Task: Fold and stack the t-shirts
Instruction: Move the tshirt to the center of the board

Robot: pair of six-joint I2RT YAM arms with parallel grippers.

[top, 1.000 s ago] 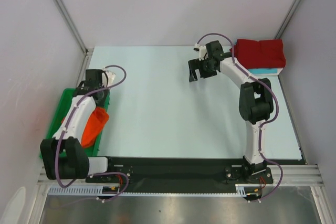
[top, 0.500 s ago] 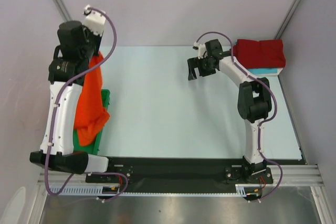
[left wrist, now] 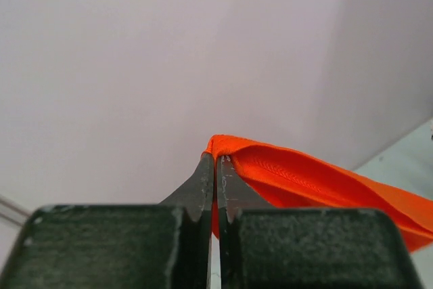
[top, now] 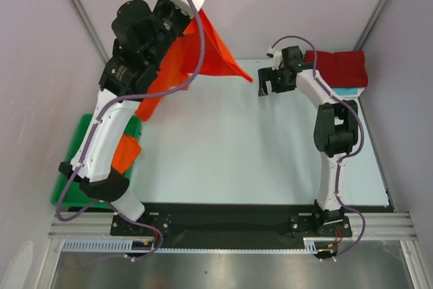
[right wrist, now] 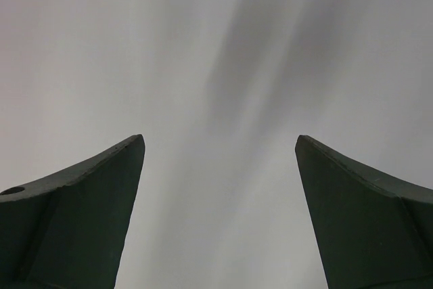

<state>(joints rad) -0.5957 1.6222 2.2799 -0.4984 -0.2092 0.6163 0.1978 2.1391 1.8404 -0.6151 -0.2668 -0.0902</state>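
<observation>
Orange cloth, soft and matte, hung in the air over the far left part of the pale worktop. We saw this orange t-shirt pinched in the left gripper. Its two dark, grainy fingers were pressed together on a folded, stitched edge of the fabric. The left arm reared high, its elbow bent and its wrist tipped toward the far wall. From the grip the shirt fell in loose folds, with one corner drawn out to a sharp point toward the right gripper.

A second orange shirt lay crumpled in a green plastic tray at the left edge, close to the near left corner.

The right arm reached toward the far right corner, forearm slanting inward. In its wrist view we saw two dark wedge-shaped fingers spread wide apart, with only a blurred pale surface between them.

At the far right corner, a dark red t-shirt sat folded into a thick rectangle on top of a folded turquoise t-shirt.
</observation>
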